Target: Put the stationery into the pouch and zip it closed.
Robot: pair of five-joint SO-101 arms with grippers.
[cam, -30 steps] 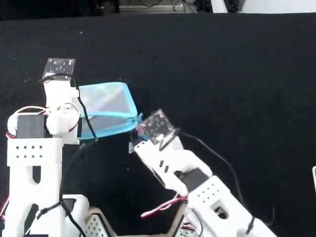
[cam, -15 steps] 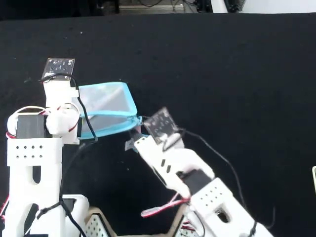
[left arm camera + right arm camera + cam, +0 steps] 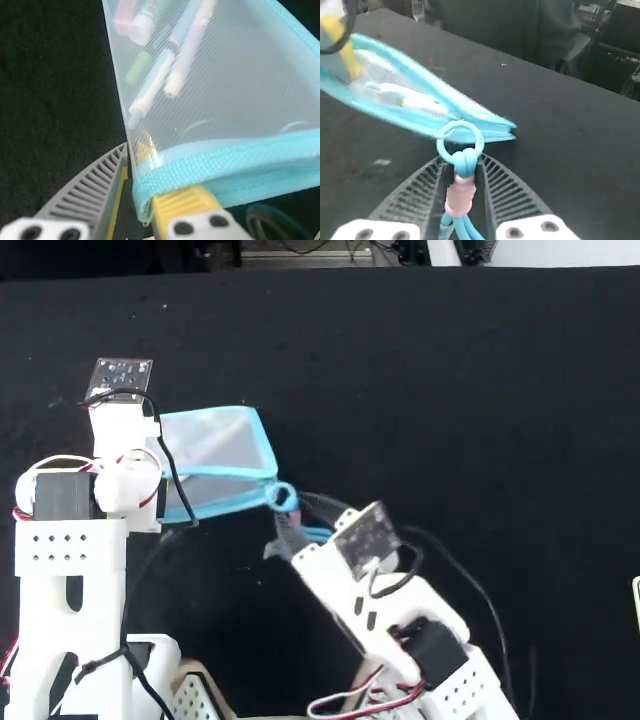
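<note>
The translucent pouch (image 3: 212, 452) with a light blue zip edge (image 3: 225, 160) is held up over the black table beside the left arm. Pens and markers (image 3: 175, 55) show inside it through the plastic. My left gripper (image 3: 134, 172) is shut on the pouch's corner, with one finger (image 3: 95, 197) inside the opening and the other outside. At the pouch's other end, a blue ring (image 3: 460, 139) on a blue and pink pull cord (image 3: 461, 192) hangs off the zip. My right gripper (image 3: 462, 167) is shut on that cord, just clear of the pouch (image 3: 395, 102). The ring (image 3: 282, 496) sits at the pouch's near right corner.
The black table cloth (image 3: 450, 390) stretches wide to the right and far side. A small pale object (image 3: 636, 602) shows at the right edge. Both arms' white bases stand at the front edge.
The right arm has shut its gripper on the cord and risen a little. The left arm and pouch held still.
</note>
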